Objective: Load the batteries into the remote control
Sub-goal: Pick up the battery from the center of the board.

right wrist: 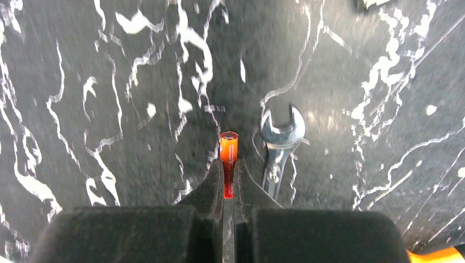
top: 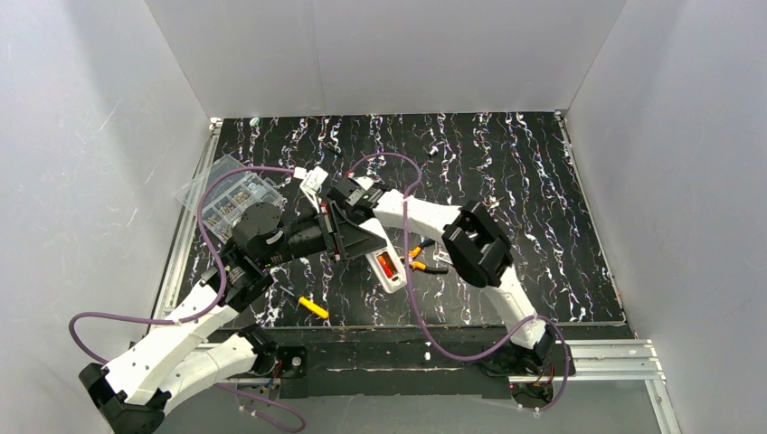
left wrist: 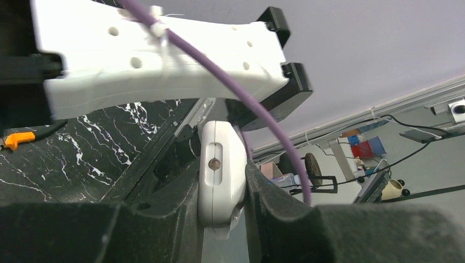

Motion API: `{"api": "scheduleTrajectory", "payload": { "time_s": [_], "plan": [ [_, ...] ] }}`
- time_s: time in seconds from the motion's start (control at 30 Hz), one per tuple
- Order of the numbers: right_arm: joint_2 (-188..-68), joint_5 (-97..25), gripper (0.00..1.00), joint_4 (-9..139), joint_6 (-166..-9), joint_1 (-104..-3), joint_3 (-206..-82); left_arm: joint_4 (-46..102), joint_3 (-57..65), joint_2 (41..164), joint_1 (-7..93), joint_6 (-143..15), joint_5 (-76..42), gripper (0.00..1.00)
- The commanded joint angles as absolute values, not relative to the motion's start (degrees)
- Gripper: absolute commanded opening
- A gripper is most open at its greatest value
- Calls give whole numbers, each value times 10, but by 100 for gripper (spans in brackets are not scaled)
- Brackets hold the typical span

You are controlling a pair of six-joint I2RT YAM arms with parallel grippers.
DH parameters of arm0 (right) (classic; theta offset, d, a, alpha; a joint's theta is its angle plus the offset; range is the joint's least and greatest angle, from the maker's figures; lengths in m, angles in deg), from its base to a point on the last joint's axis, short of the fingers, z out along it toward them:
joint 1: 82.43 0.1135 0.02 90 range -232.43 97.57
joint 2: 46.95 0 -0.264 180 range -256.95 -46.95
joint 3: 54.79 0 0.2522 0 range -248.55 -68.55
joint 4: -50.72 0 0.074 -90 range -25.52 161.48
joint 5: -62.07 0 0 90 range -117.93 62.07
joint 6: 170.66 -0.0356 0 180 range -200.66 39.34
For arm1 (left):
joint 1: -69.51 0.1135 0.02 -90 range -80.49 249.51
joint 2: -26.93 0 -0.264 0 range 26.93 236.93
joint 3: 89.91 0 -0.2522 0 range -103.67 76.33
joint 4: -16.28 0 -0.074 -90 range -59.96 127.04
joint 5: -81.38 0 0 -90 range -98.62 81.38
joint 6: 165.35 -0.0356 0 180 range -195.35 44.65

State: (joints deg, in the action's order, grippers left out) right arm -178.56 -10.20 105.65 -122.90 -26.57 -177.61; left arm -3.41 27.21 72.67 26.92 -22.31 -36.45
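Over the black marbled table (top: pixel 506 181), the left tool (left wrist: pixel 222 183) clamps the white remote control (left wrist: pixel 221 164), one battery (top: pixel 387 264) seated in its back recess. The right tool (right wrist: pixel 228 172) pinches the second battery (right wrist: pixel 228 147); next it likely needs aligning over the empty slot.

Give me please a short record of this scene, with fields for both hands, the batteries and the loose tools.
left hand: shut on the remote control
right hand: shut on one battery, over the table
second battery: appears to lie in the remote's open recess
wrench: flat on the table, near the right hand
pliers: on the table, just right of the remote in the top view
yellow-handled tool: near the table's front edge
clear box: far left
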Motion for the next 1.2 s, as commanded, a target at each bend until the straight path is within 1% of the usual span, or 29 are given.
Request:
{"api": "scheduleTrajectory", "payload": {
  "time_s": [0.0, 0.07, 0.1, 0.2, 0.37, 0.57, 0.63, 0.77, 0.87, 1.03, 1.1, 1.17],
  "plan": [
    [-1652, -203, 1, 918, -1210, -296, -1656, -65, 268, 711, 270, -233, -376, 0],
    [-1585, -266, 1, 811, -1220, -331, -1578, -67, 266, 713, 271, -235, -383, 0],
    [-1554, -296, 1, 766, -1222, -349, -1559, -68, 265, 714, 270, -235, -386, 0],
    [-1486, -336, 1, 697, -1184, -386, -1506, -77, 266, 722, 270, -232, -394, 0],
    [-1369, -328, 1, 651, -1124, -421, -1438, -97, 269, 736, 270, -223, -398, 0],
    [-1156, -289, 1, 460, -1050, -457, -1266, -97, 270, 750, 270, -229, -399, 0],
    [-1101, -309, 1, 424, -998, -460, -1236, -103, 269, 758, 270, -228, -402, 0],
    [-1020, -399, 1, 464, -958, -464, -1237, -112, 264, 773, 271, -225, -405, 0],
    [-978, -517, 1, 493, -959, -465, -1245, -113, 263, 780, 271, -223, -401, 0],
    [-937, -699, 1, 497, -984, -465, -1248, -124, 265, 793, 271, -216, -394, 0],
    [-926, -747, 1, 499, -970, -465, -1245, -130, 265, 798, 271, -212, -394, 0],
    [-911, -769, 1, 507, -946, -465, -1242, -136, 263, 803, 271, -208, -396, 0]
  ]
}}
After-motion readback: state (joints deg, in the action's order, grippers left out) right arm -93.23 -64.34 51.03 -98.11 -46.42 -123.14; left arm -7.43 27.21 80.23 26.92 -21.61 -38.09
